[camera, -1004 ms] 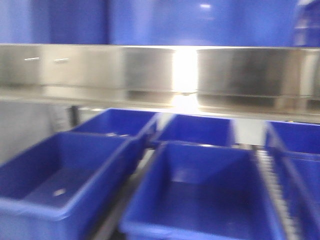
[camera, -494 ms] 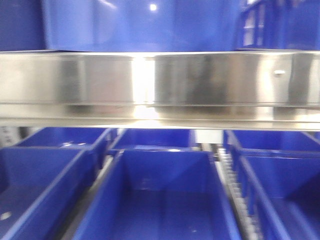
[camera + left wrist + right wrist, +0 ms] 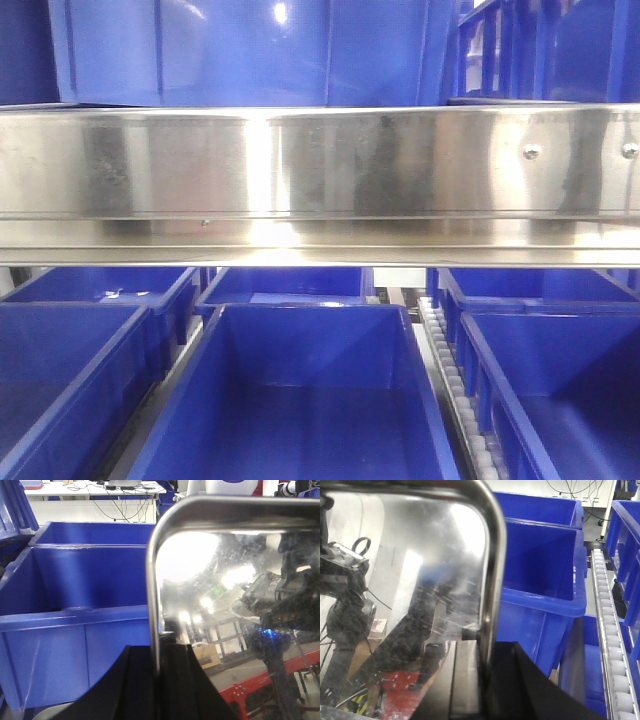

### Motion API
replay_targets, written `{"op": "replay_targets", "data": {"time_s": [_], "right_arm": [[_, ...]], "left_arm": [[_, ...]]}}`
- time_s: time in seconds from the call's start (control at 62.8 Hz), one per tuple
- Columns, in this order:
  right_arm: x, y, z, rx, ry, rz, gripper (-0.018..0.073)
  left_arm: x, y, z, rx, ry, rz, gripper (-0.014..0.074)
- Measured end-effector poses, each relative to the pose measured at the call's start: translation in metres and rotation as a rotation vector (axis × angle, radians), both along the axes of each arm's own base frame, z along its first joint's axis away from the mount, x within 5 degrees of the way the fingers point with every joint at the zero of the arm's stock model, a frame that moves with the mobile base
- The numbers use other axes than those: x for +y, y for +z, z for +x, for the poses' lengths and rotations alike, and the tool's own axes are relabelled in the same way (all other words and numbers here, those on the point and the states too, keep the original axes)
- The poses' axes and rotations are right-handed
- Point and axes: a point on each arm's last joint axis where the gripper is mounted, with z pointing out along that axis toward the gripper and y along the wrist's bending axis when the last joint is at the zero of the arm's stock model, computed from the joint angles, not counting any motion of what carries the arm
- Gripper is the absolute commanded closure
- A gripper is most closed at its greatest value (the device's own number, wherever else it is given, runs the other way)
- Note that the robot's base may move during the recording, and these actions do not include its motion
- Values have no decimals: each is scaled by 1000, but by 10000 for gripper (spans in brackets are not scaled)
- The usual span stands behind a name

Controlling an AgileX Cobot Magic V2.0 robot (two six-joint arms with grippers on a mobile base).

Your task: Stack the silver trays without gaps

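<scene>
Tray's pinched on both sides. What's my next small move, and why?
Probably move the silver tray level and slowly: left gripper and right gripper each pinch its rim, blue bins sit close, and no second tray shows yet.

silver tray (image 3: 220, 580) is reading as mirror-polished steel, finely scuffed | shelf panel (image 3: 320, 165) is showing brushed metal, dark smudges | blue bins (image 3: 300, 335) below shelf panel are gleaming as smooth glossy plastic
</scene>
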Motion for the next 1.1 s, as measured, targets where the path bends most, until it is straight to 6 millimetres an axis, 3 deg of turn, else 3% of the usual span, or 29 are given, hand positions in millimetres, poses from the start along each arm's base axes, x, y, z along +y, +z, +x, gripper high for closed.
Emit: {"op": "replay_targets", "data": {"time_s": [1.099], "right_arm": [[0,0,0,0,0,0,639]], "left_arm": [[0,0,0,0,0,0,610]]}}
